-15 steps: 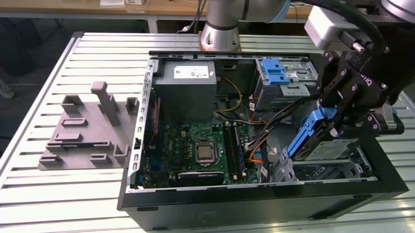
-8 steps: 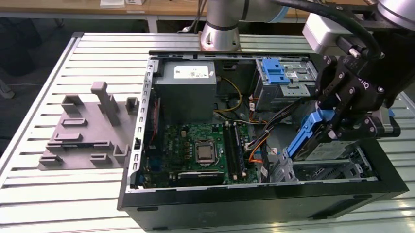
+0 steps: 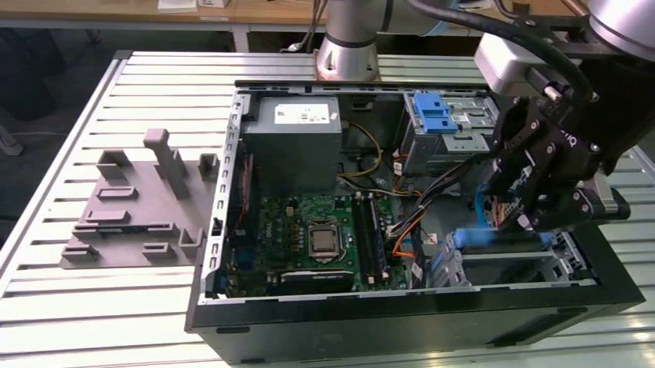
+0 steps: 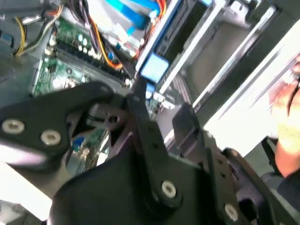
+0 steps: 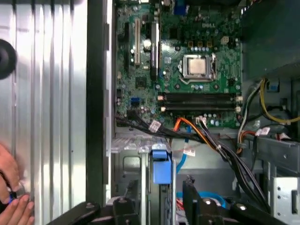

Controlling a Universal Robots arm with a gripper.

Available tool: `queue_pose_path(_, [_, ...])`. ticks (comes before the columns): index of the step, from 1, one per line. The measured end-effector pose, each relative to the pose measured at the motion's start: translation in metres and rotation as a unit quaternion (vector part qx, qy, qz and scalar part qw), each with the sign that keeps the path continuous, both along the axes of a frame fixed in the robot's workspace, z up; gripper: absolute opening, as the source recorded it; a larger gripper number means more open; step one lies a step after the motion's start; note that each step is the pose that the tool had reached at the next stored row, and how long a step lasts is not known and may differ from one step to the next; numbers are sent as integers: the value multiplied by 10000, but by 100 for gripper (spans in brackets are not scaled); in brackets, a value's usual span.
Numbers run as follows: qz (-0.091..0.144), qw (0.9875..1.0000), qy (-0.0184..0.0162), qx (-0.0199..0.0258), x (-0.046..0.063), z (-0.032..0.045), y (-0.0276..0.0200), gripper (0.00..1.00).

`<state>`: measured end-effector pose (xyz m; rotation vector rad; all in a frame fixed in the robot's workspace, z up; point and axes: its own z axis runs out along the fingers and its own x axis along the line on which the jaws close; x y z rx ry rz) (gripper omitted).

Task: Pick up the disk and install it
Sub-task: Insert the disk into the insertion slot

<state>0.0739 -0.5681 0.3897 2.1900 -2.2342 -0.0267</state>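
The disk (image 3: pixel 489 239) sits edge-up in the drive cage at the case's front corner, on the exterior view's right. Its blue carrier end (image 5: pixel 161 168) shows among the metal rails, and its silver body is hidden inside the cage. That same blue end (image 4: pixel 153 67) lies just beyond the fingertips in the second wrist view. My gripper (image 3: pixel 515 224) hangs right above the disk. In both wrist views the two black fingers (image 5: pixel 191 194) stand apart with nothing between them, so the gripper (image 5: pixel 159 201) (image 4: pixel 159 101) is open.
The open computer case (image 3: pixel 220 230) lies on a slatted metal table (image 3: pixel 123 307). Inside it are the motherboard (image 3: pixel 317 238), a grey power supply (image 3: pixel 299 146), loose cables (image 5: pixel 211 140) and an upper bay with a blue latch (image 3: pixel 435 115). A grey fixture (image 3: pixel 133 207) stands beside the case. A person's hand (image 5: pixel 10 192) rests outside it.
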Motion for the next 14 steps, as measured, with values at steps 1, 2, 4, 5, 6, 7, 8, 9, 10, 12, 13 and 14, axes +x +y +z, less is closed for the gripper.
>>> queue_pose_path(1, [0, 10000, 0, -2, 0, -5, 0, 50])
queue_pose_path(2, [0, 10000, 0, -2, 0, -10, 0, 50])
queue_pose_path(4, [0, 10000, 0, -2, 0, -21, 0, 50])
queue_pose_path(5, [0, 10000, 0, -1, 0, -29, 0, 50])
queue_pose_path(6, [0, 10000, 0, -1, 0, -37, 0, 48])
queue_pose_path(7, [0, 10000, 0, -1, 0, -47, 0, 42])
queue_pose_path(8, [0, 10000, 0, -2, 0, -54, 0, 42])
queue_pose_path(9, [0, 10000, 0, -2, 0, -61, 0, 36])
queue_pose_path(10, [0, 10000, 0, -1, 0, -69, 0, 30])
queue_pose_path(12, [0, 10000, 0, -2, 0, -84, 0, 24])
queue_pose_path(13, [0, 10000, 0, -2, 0, -91, 0, 18])
queue_pose_path(14, [0, 10000, 0, -1, 0, -98, 0, 18])
